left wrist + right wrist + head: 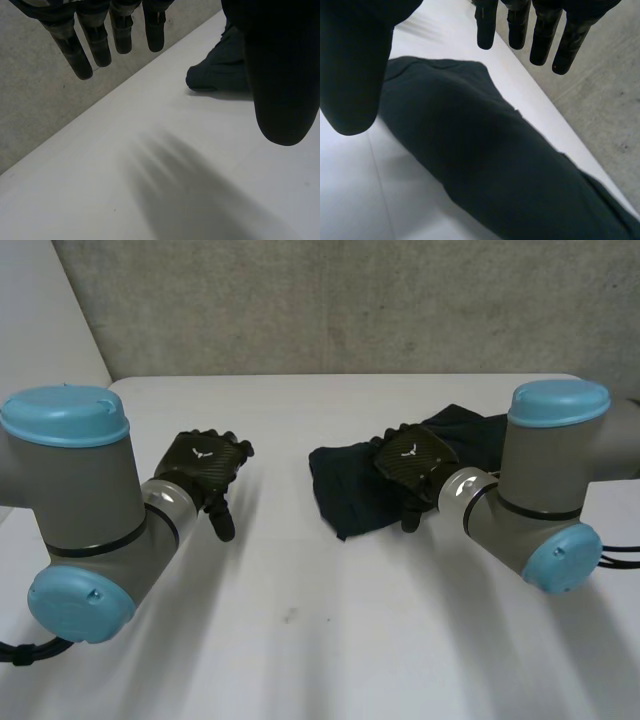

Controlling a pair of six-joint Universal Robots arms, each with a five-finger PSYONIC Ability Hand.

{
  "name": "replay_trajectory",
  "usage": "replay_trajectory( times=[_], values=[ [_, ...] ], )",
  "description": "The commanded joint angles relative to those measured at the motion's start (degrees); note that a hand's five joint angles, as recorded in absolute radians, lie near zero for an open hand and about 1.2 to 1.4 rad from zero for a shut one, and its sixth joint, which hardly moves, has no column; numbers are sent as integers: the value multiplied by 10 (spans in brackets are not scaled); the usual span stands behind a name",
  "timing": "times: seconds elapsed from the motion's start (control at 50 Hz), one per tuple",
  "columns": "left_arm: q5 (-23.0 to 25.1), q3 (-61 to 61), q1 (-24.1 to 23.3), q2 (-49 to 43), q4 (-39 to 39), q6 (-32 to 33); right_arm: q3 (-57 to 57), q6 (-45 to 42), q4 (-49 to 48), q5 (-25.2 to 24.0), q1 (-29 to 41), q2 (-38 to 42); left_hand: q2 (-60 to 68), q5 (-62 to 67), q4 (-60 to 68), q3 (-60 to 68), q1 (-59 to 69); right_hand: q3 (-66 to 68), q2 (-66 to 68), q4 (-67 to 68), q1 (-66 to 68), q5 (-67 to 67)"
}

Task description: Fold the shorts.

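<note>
Fold begun: shorts [343, 490] in a long strip under right hand [412, 462], fingers spread, empty. Left hand [203, 468] spread too, over table [300, 640]. Next, likely: pinch an edge.

I see the shorts [345, 490] as a dark navy strip, folded over and lying fairly flat. They lie on the white table [300, 640], right of centre. In my right wrist view they run as one long, soft band.
</note>
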Motion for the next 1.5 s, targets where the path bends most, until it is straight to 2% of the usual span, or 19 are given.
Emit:
replay_trajectory(
  times=[0.02, 0.08, 0.16, 0.2, 0.22, 0.38, 0.44, 0.54, 0.82, 0.84, 0.88, 0.92, 0.98, 1.08, 1.14, 1.36, 1.44, 1.46, 1.5],
  values=[
    [-1, -2, 2, -2, 0, -2, -23, 17, -59, 7, -2, 48, 5, -3, -1, -4, -8, 132, 135, 128, 148, 125],
    [-1, -5, 4, -3, 0, -3, -34, 19, -86, 10, -2, 69, 5, -3, -1, -4, -8, 199, 202, 195, 215, 192],
    [-1, -10, 6, -3, -1, -3, -51, 20, -100, 14, 3, 91, 5, -3, -1, -4, -8, 455, 458, 451, 471, 448],
    [-2, -12, 7, -1, -2, -3, -60, 20, -100, 20, 4, 94, 5, -3, -1, -4, -8, 629, 632, 625, 645, 623],
    [-2, -13, 7, -1, -2, -3, -63, 20, -100, 22, 5, 95, 5, -3, -1, -4, -8, 666, 669, 662, 682, 659],
    [-1, -21, 31, 14, -2, -3, -105, 21, -100, 39, 39, 81, 5, -3, -1, -4, -8, 667, 670, 663, 682, 660],
    [-2, -23, 39, 22, -2, -4, -123, 33, -100, 49, 55, 42, 5, -3, -1, -4, -8, 667, 670, 663, 682, 660],
    [-1, -24, 48, 35, -4, -11, -136, 92, -98, 66, 55, 3, 5, -3, -1, -4, -8, 667, 670, 663, 682, 660],
    [4, -31, 49, 52, -3, -30, -107, 180, -50, 63, 88, -86, 5, -3, -1, -4, -8, 667, 670, 663, 682, 660],
    [4, -32, 49, 53, -3, -31, -105, 179, -47, 63, 87, -84, 5, -3, -1, -4, -8, 616, 619, 612, 631, 609],
    [4, -33, 49, 53, -4, -31, -103, 173, -42, 64, 87, -79, 3, -5, -3, -6, -10, 357, 360, 353, 373, 350],
    [4, -38, 48, 54, -4, -31, -96, 157, -33, 64, 87, -62, 3, -5, -3, -6, -10, 194, 197, 190, 209, 187],
    [4, -43, 48, 53, -3, -31, -88, 122, -25, 64, 87, -42, 3, -5, -3, -6, -10, 134, 137, 130, 150, 127],
    [5, -45, 48, 51, -3, -31, -80, 30, -20, 67, 67, 9, 3, -5, -3, -6, -10, 126, 129, 122, 141, 119],
    [5, -46, 48, 51, -3, -31, -81, 8, -22, 67, 48, 33, 3, -5, -3, -6, -10, 126, 129, 122, 141, 119],
    [5, -45, 50, 43, 2, -31, -140, -21, -44, 64, 3, 136, 3, -5, -3, -6, -10, 159, 162, 155, 175, 152],
    [5, -44, 51, 43, 2, -31, -158, -30, -44, 64, 0, 161, 3, -5, -3, -6, -10, 380, 384, 377, 396, 374],
    [5, -44, 51, 43, 2, -31, -162, -35, -43, 66, 0, 163, 3, -5, -3, -6, -10, 608, 611, 604, 624, 601],
    [5, -43, 51, 43, 2, -31, -164, -38, -44, 63, 4, 160, 3, -5, -3, -6, -10, 667, 670, 663, 682, 660]
  ],
)
